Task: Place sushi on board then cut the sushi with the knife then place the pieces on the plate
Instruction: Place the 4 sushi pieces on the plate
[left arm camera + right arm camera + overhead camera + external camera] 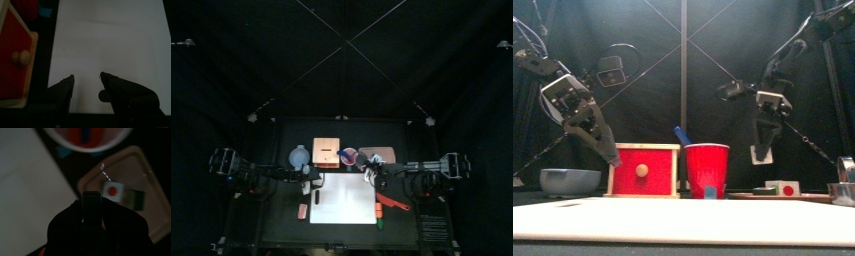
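Note:
The sushi roll (113,190) lies on the pink tray (143,175), showing a white end with a red centre and dark green blocks (137,198) behind it. In the front view the sushi (782,187) sits low at the right. My right gripper (92,203) hovers over the tray's near edge, partly open with something in it. The red cup (707,170) holds the blue knife (683,135). My left gripper (87,80) hangs open over the bare white board (110,40), close to the wooden box (17,55).
A blue-grey bowl (571,180) stands at the back left, next to the box with the red drawer front (645,170). A metal cutter (843,192) shows at the far right. A red thing (392,205) and another (302,210) lie beside the board (342,198).

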Motion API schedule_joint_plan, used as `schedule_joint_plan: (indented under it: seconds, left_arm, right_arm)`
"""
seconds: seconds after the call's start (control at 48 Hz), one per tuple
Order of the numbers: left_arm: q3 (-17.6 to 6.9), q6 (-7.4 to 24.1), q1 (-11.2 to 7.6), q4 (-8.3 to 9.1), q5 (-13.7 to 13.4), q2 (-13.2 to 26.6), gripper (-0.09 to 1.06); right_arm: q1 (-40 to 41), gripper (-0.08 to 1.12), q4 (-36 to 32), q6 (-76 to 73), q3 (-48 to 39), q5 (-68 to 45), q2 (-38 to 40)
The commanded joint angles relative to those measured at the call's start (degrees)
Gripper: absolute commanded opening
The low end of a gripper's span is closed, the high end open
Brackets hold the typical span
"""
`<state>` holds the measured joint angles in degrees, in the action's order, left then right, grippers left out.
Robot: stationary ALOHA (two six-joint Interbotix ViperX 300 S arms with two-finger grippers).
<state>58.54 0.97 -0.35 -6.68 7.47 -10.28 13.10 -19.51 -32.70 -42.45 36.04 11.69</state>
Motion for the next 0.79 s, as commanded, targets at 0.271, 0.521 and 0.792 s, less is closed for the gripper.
schedule_joint_plan:
  seconds: [0.271,0.521,0.792]
  left_arm:
    - [-0.62,-0.09,0.09,0.18,0.18,-2.02,0.84]
    - [-0.88,-0.18,0.09,0.09,0.09,-2.11,0.84]
    - [-1.41,-0.09,0.18,0.09,0.18,-2.11,0.84]
  right_arm:
    - [12.13,0.56,-2.9,0.53,-5.54,0.79,2.81]
    - [14.33,0.56,-4.39,0.18,-8.35,0.62,2.72]
    - [15.64,0.71,-3.96,0.79,-9.93,-1.49,2.99]
